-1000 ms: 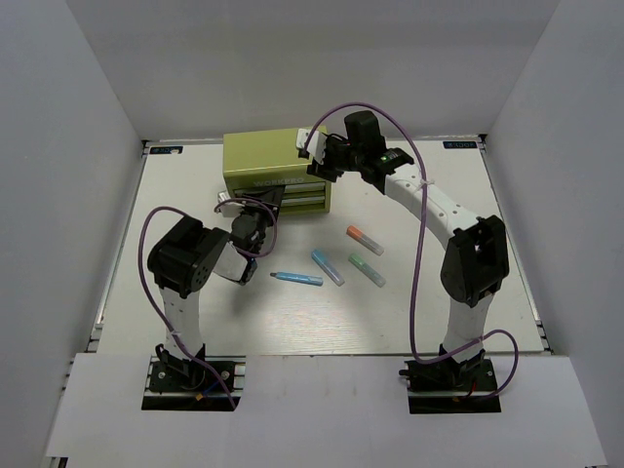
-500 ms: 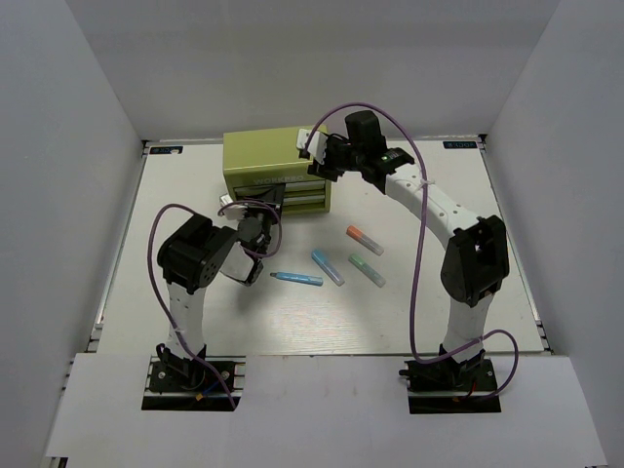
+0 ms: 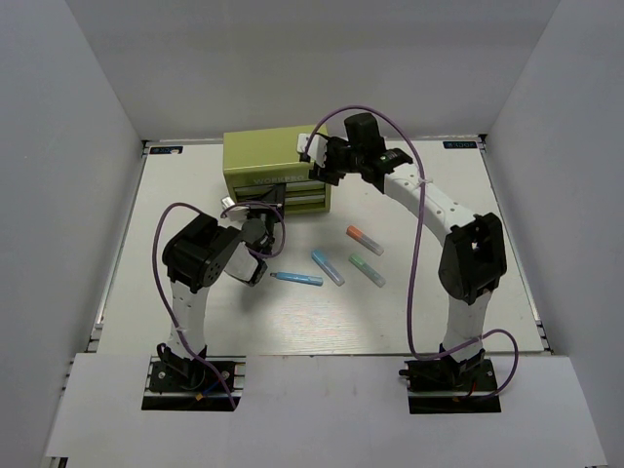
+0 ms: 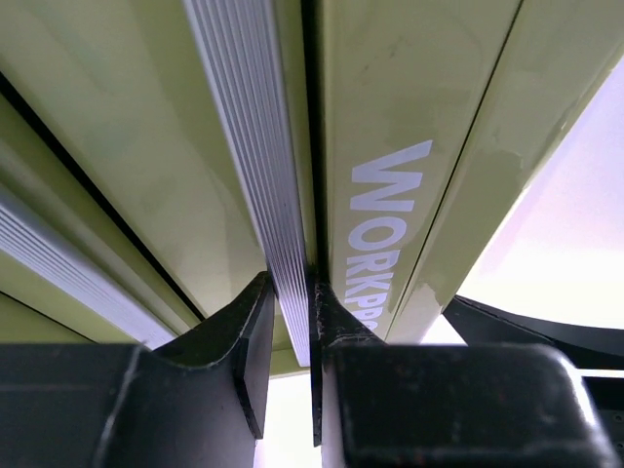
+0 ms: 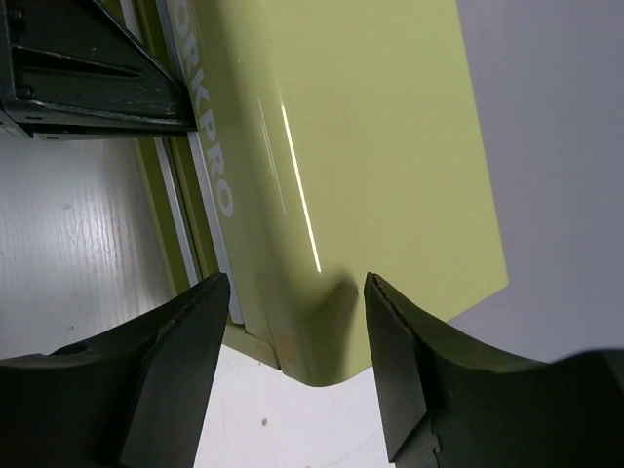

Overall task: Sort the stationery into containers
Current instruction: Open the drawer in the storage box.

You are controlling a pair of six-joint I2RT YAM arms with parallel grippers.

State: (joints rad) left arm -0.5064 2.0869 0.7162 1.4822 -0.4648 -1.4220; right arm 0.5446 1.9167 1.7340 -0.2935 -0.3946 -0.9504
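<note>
The olive tool chest (image 3: 261,156) stands at the back of the table. My left gripper (image 3: 269,202) is at its front. In the left wrist view it (image 4: 292,322) is shut on the ribbed silver handle (image 4: 244,127) of the upper drawer, just below the WORKPRO lettering. My right gripper (image 3: 313,156) is open over the chest's right end; in the right wrist view it (image 5: 297,331) straddles the chest's corner (image 5: 322,351) without gripping it. On the table lie the orange-capped pen (image 3: 365,239), the light blue pen (image 3: 327,267), the green pen (image 3: 367,269) and the thin bright-blue pen (image 3: 296,279).
White walls close in the table on the left, back and right. The pens lie in a loose group in front of the chest, between the two arms. The left gripper's dark body shows in the right wrist view (image 5: 88,68).
My left arm's elbow has shifted right and toward the chest while its gripper stays at the drawer front. The right arm and the pens have hardly moved.
</note>
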